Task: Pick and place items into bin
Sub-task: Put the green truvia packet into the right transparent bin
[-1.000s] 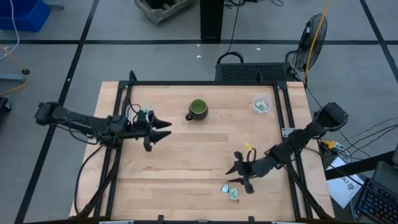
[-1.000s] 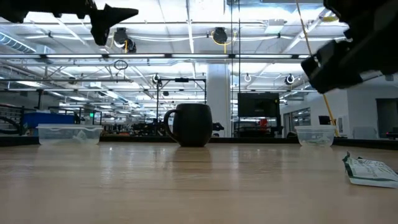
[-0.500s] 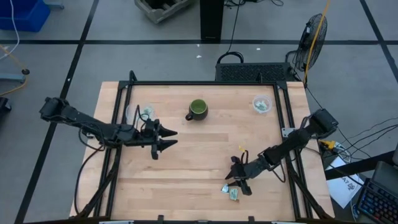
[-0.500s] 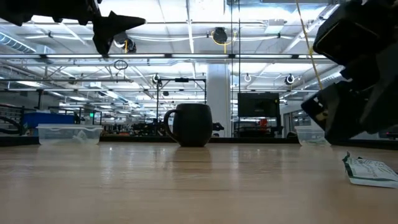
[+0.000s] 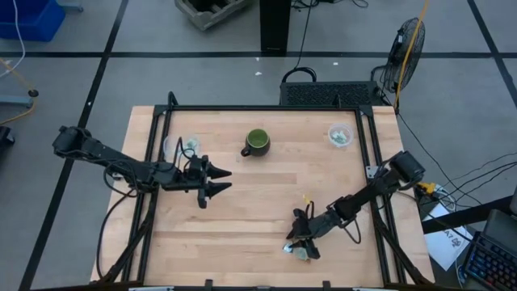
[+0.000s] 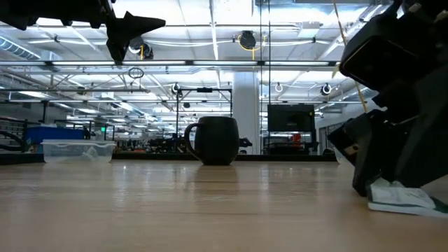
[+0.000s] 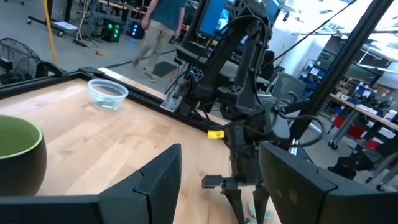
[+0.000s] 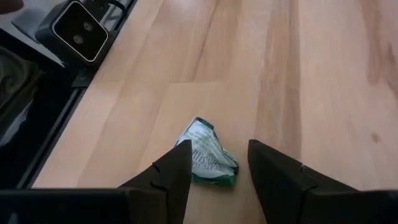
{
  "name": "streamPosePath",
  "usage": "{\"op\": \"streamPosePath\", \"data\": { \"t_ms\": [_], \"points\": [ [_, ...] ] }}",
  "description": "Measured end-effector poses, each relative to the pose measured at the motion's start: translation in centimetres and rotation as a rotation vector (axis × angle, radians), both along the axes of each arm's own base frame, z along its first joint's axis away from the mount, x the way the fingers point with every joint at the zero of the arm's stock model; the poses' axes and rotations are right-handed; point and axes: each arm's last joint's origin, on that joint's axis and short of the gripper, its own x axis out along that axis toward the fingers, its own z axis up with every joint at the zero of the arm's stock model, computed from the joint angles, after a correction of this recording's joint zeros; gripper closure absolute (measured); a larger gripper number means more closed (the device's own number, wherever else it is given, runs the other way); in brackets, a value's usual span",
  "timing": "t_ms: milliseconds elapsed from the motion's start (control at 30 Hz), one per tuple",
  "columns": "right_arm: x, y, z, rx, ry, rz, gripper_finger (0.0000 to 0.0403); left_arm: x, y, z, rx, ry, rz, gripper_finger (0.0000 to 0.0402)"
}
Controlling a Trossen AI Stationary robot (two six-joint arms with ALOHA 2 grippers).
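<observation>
Near the table's front edge I had the right gripper [image 8: 214,169] spread open around a crinkled green-and-white packet [image 8: 208,162], ungrasped

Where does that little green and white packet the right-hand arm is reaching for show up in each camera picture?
High view: packet near the table's front edge, under the right gripper.
Low view: far right, on the tabletop.
Left wrist view: bottom edge, partly hidden.
Right wrist view: centre, between the fingers.
Shared landmark: green mug.
</observation>
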Motion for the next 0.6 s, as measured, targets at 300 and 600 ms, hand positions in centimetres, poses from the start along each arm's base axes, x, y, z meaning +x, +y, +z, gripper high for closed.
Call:
{"op": "streamPosePath", "data": {
  "t_ms": [300,600],
  "points": [
    [0.6,0.0,0.2,-0.044,-0.009,0.020,0.0309,0.0,0.0,0.0,-0.007,0.003,-0.001,0.0183],
    [1.3,-1.4,2.4,-0.072,-0.103,-0.022,0.0396,0.0,0.0,-0.1,-0.004,0.009,-0.001,0.0183]
  ]
}}
